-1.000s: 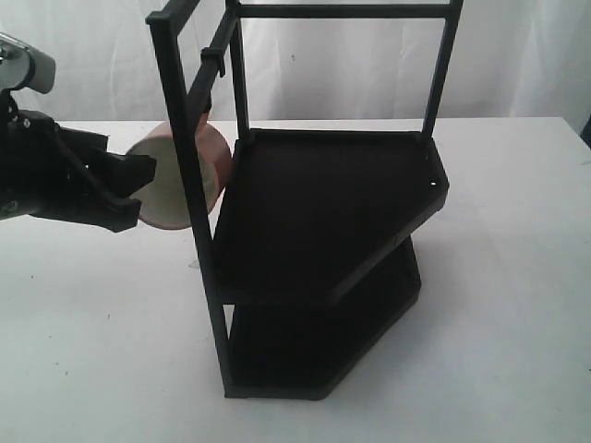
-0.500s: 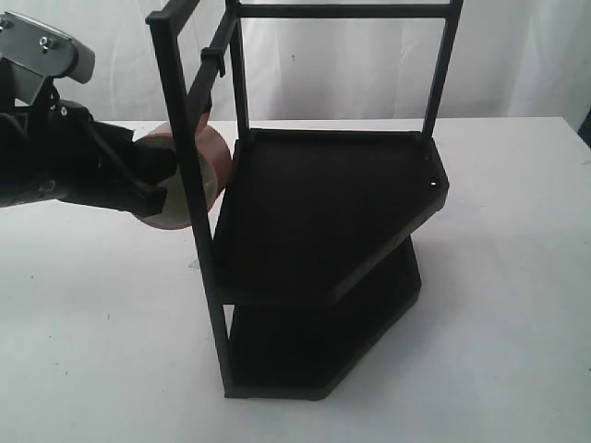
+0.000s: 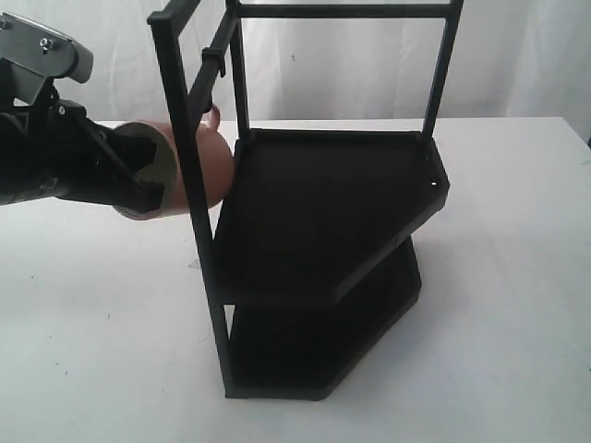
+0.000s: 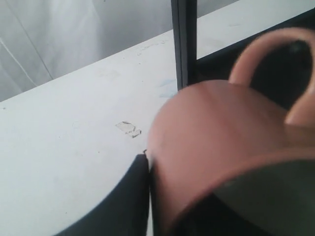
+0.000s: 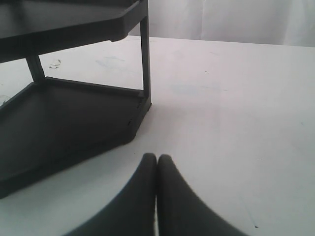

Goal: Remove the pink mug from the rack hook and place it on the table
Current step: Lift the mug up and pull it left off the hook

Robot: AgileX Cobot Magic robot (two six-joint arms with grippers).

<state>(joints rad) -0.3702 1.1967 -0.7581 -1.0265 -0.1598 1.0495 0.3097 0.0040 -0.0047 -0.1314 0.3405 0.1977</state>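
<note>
The left gripper [image 3: 146, 177] is clamped on the rim of the pink mug [image 3: 209, 166]. One finger is inside the mouth and the other runs along the outer wall, as the left wrist view shows. The mug lies on its side in the air above the bench [image 3: 92, 323], with its mouth toward 9 o'clock and its base toward the rack [image 3: 332, 212]. It sits at 9 o'clock from the upper shelf, partly behind the rack's front post. Its handle [image 3: 212, 114] points up to 12 o'clock, just under the top side bar, and the hook [image 3: 220, 63] is a little above it at 12 o'clock. The handle is not on a peg. The right gripper [image 5: 157, 157] has its fingers pressed together with nothing between them. It hangs low over the bench, near a corner of the rack's lower shelf.
</note>
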